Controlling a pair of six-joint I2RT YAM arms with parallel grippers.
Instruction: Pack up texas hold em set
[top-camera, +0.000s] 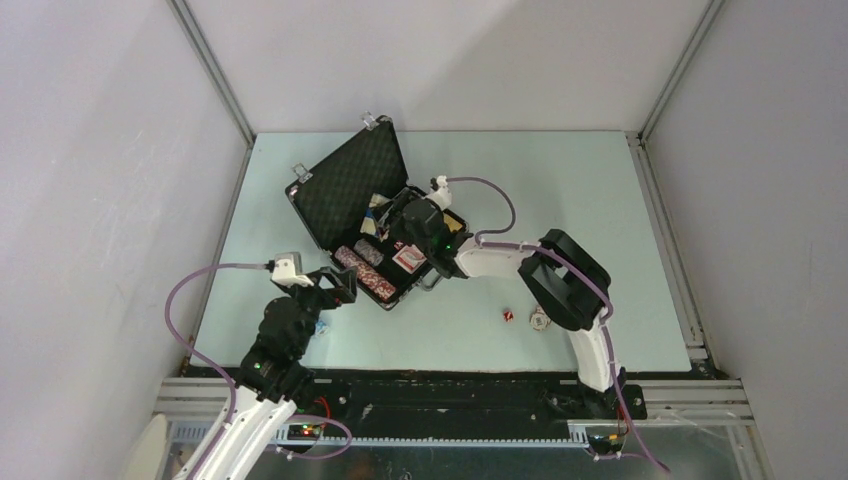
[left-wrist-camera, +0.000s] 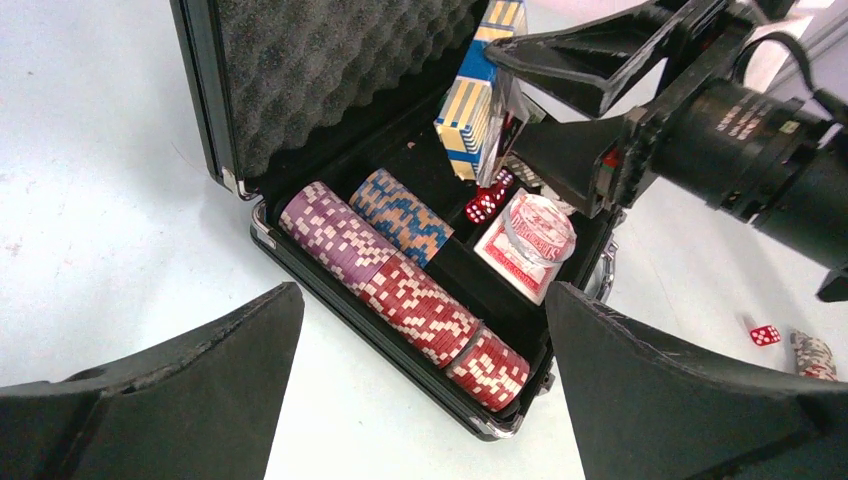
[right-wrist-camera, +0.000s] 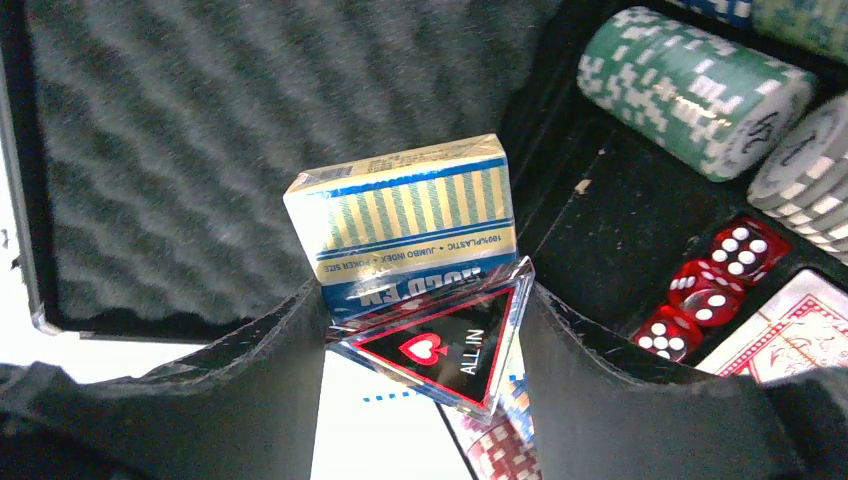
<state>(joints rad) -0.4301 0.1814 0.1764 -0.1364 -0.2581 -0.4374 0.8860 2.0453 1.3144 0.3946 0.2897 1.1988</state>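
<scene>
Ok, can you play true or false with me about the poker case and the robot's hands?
1. The case is shut. False: its lid stands open.
2. The right hand holds a blue-and-yellow card deck. True.
3. The left hand grips a stack of chips. False: it is open and empty, in front of the case.
4. A red die lies on the table outside the case. True.

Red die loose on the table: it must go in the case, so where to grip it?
Probably across two opposite flat faces, from straight above: the die is a small cube resting flat on the table, chips close on one side.
</scene>
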